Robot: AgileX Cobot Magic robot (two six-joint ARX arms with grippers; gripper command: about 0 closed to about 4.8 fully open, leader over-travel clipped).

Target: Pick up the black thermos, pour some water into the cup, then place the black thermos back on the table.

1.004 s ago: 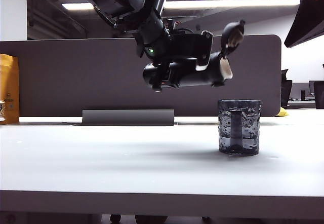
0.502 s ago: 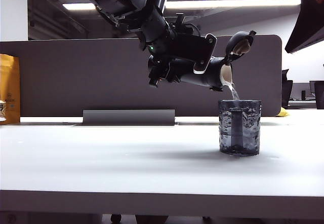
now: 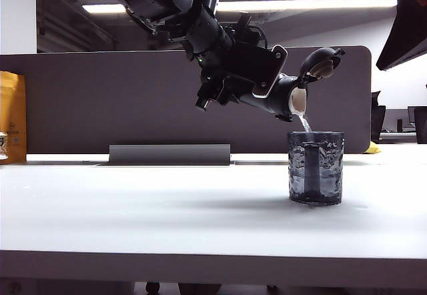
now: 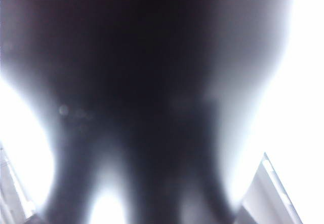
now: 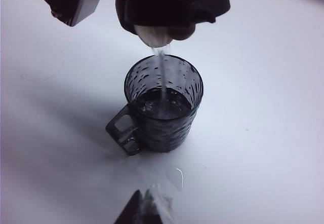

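The tall matte black cylindrical thermos (image 3: 267,101) has a pale beige spout and a black flip lid with a beige inside. The short smoky dark translucent glass cup (image 3: 315,167) has dimpled, rippled walls and a darker handle. The broad flat surface (image 3: 153,208) is plain white. The black left gripper (image 3: 257,75) carries a white-edged plate. The partition panel (image 3: 87,101) is grey-brown.

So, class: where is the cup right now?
In the exterior view the cup stands on the table at right, directly under the tilted thermos spout, catching water.
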